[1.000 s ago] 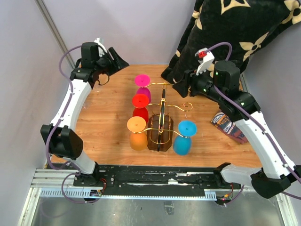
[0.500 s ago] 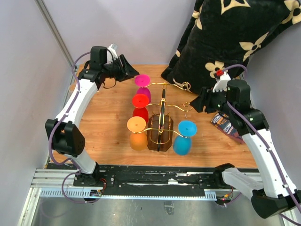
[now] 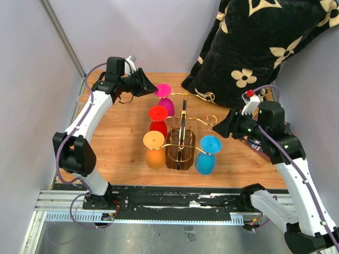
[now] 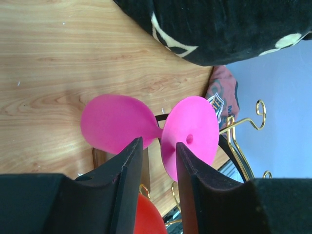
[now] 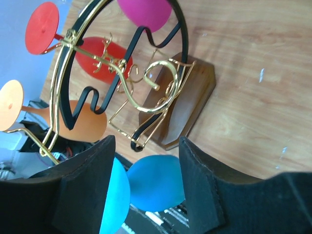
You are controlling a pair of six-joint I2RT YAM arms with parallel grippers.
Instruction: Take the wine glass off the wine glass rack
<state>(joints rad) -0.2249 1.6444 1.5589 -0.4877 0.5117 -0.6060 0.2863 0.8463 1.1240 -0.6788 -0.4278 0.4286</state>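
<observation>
My L claw (image 4: pixel 158 146) is spread, tips flanking the pink wine glass (image 4: pixel 190 134) foot's rim, not pinching. Glass hangs at the rack's (image 3: pixel 183 127) far-left arm. R claw (image 5: pixel 146 141) is spread, over the blue glass (image 5: pixel 156 183).

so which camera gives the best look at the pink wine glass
Left wrist: the pink wine glass sits centre frame, bowl, stem and foot clear, the left pincer straddling the foot's edge. Top external shows it small at the far end of the rack. Right wrist catches only part of its bowl at the top edge.
</observation>
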